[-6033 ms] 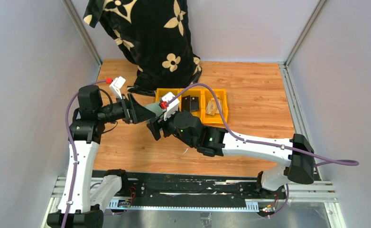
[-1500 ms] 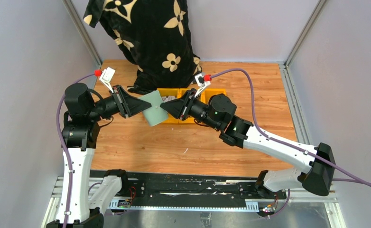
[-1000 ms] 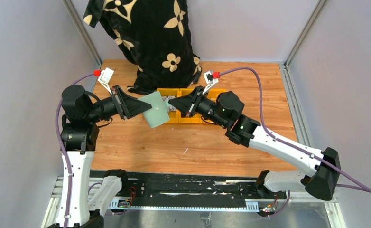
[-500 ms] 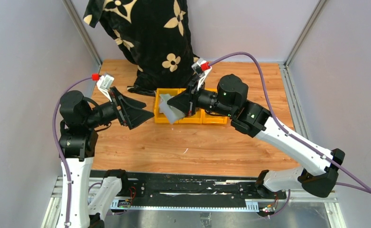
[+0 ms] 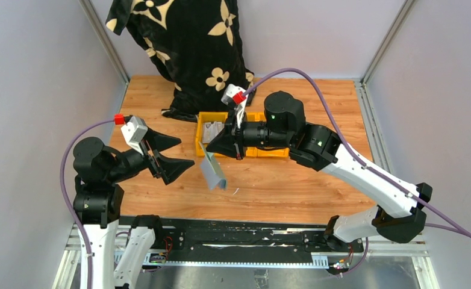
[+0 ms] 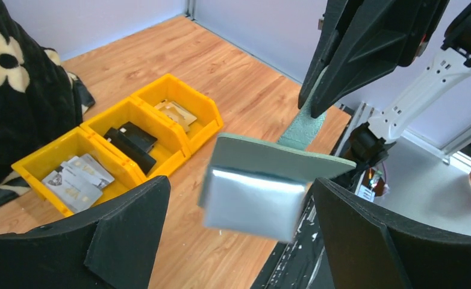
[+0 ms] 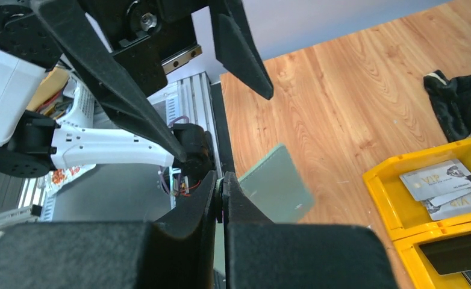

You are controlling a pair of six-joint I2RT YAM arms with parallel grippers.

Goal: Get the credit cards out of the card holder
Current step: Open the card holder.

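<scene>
The sage-green card holder (image 5: 212, 172) hangs above the table with its pale blue-grey inside (image 6: 254, 205) folded open. My right gripper (image 5: 208, 153) is shut on the holder's upper edge (image 7: 275, 182). My left gripper (image 5: 185, 153) stands wide open just left of the holder and touches nothing; the holder sits between its spread fingers (image 6: 124, 232) in the left wrist view. Credit cards lie in the yellow bins: light grey ones (image 6: 76, 179), black ones (image 6: 131, 142) and a tan one (image 6: 175, 113). No card shows in the holder's pockets.
Three joined yellow bins (image 5: 200, 136) stand mid-table, partly hidden by the right arm. A black cloth with cream flowers (image 5: 191, 54) hangs at the back left. Grey walls close in both sides, and a black rail (image 5: 221, 241) runs along the near edge.
My left gripper let go of the card holder, opened wide and drew back toward the near left. The right gripper kept the holder and swung it nearer, hanging open.
</scene>
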